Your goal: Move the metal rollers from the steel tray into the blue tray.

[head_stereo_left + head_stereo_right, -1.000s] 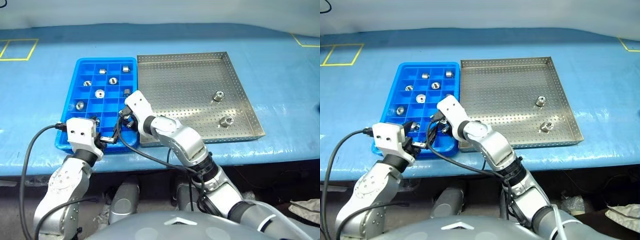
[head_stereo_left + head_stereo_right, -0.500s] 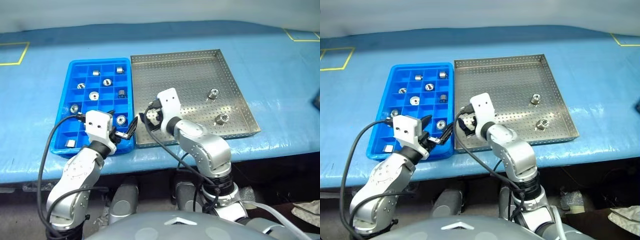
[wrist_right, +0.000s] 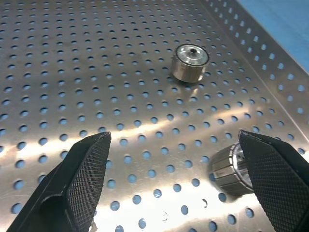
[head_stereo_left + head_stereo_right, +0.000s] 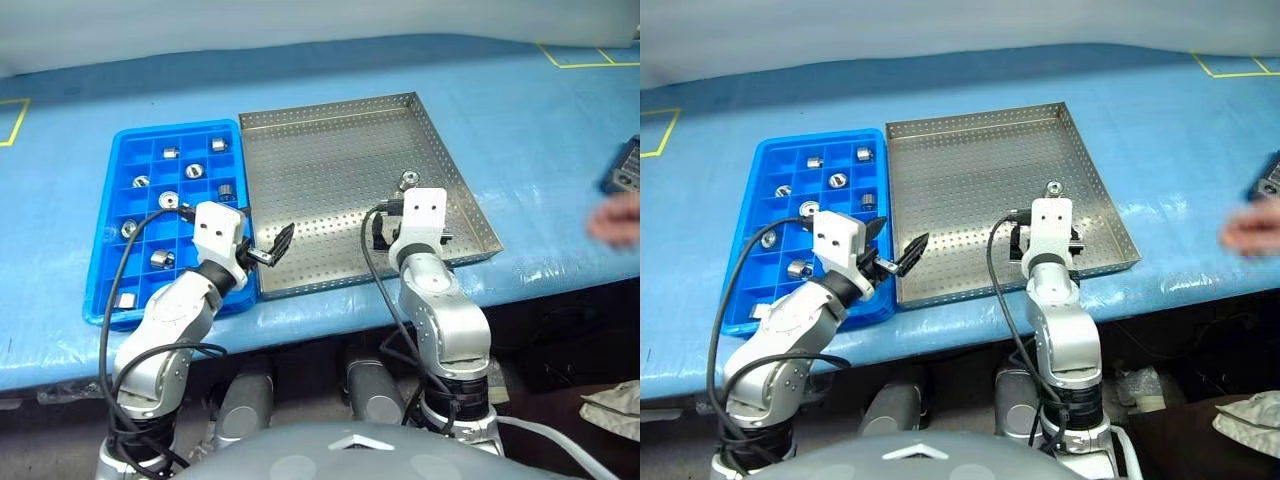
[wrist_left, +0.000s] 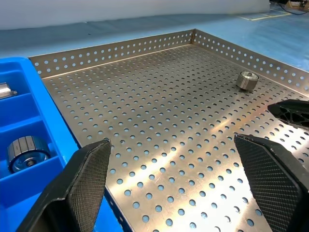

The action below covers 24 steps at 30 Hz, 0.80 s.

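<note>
Nearest, the left gripper (image 4: 898, 258) hangs over the near left corner of the steel tray (image 4: 970, 170), right by the seam with the blue tray (image 4: 745, 285); its black fingers (image 5: 86, 181) are spread wide with nothing between them. The right gripper (image 3: 178, 181) hovers low over the near right part of the steel tray, also spread wide and empty. In the right wrist view one roller (image 3: 231, 169) lies on its side on the perforated floor, just inside that gripper's right finger (image 3: 277, 174), though whether they touch cannot be told.

A little farther on, a second roller (image 3: 190, 63) stands upright, hole upward, near the steel tray's right rim; the head views show it just beyond the right wrist. The rest of the steel floor is bare.

The blue tray lies to the left, its long edge against the steel tray. Rollers (image 4: 167, 200) sit singly in several of its compartments, from the near rows to the far ones, with one dark roller (image 5: 28, 152) in a cell beside the steel tray's rim.

Both trays rest on the blue tabletop (image 4: 1160, 130). At the far right edge a blurred hand (image 4: 1252, 228) shows
</note>
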### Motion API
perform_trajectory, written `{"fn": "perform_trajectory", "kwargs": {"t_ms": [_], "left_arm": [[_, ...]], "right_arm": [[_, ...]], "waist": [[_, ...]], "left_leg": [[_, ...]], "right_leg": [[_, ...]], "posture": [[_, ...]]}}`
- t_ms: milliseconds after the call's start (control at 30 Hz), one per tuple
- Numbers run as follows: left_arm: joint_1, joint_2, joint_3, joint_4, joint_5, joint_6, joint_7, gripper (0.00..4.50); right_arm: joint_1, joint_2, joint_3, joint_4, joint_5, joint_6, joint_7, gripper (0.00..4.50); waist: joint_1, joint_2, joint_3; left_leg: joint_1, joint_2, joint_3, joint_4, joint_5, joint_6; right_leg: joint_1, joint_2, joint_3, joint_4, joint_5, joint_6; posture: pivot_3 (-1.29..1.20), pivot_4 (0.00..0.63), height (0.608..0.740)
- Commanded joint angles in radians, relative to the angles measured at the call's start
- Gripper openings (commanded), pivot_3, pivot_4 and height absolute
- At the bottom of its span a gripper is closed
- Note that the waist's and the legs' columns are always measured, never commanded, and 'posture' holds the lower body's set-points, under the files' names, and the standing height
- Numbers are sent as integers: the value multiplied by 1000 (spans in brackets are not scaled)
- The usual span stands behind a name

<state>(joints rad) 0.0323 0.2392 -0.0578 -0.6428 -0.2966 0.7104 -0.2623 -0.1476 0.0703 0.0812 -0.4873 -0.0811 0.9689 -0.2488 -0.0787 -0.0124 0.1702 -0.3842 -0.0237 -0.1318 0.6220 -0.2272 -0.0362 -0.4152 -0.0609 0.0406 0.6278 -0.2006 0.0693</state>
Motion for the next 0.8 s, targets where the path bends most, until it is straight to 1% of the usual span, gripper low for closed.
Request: {"fn": "perform_trajectory", "kwargs": {"t_ms": [33,233,367,800], "left_arm": [[5,0,-16,-13,-11,-21,-11,4500],[34,-11,-1,-26,-11,-24,7,4500],[45,-13,-2,-28,-7,-30,10,4500],[46,-7,15,-34,-6,-51,9,4500]], "right_arm": [[-22,43,-39,10,-18,-34,-39,4465],[-28,55,-66,34,-10,-31,-53,4465],[-30,47,-41,44,-12,-25,-43,4465],[-54,75,-13,83,29,-45,-19,4465]], "waist": [[1,0,0],[3,0,0],[8,0,0],[14,0,0]], "left_leg": [[0,0,0,0,0,0],[0,0,0,0,0,0],[0,0,0,0,0,0],[0,0,0,0,0,0]], "right_leg": [[0,0,0,0,0,0],[0,0,0,0,0,0],[0,0,0,0,0,0],[0,0,0,0,0,0]], "posture": [[-83,150,740],[-49,150,740],[-45,150,740],[-15,150,740]]}}
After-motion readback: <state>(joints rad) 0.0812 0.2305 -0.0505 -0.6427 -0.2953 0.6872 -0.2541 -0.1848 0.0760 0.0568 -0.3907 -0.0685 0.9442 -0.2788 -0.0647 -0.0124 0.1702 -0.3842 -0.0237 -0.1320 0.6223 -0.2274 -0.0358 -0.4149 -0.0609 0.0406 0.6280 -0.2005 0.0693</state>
